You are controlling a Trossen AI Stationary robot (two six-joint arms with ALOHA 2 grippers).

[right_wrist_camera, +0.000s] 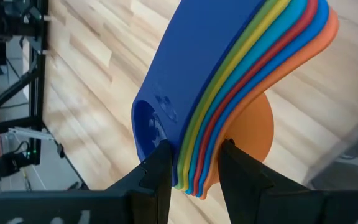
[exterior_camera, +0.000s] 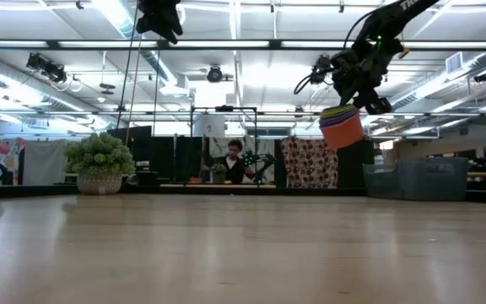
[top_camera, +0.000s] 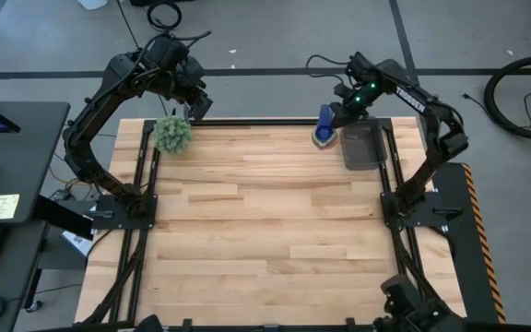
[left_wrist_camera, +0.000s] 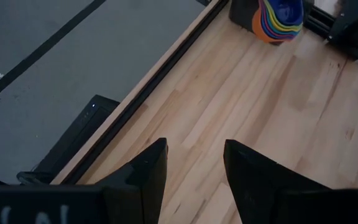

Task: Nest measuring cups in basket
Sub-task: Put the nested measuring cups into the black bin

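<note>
My right gripper (right_wrist_camera: 190, 163) pinches the nested measuring cups (right_wrist_camera: 241, 87) by their handles, held above the worktop (top_camera: 265, 212) just beside the basket (top_camera: 361, 146). I should carry them level over it, then lower gently. My left gripper (left_wrist_camera: 194, 163) waits, half-open and empty, at the far left corner.

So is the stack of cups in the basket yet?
Not yet. The right tool holds the nested measuring cups by their handles, in the air beside the basket.
</note>
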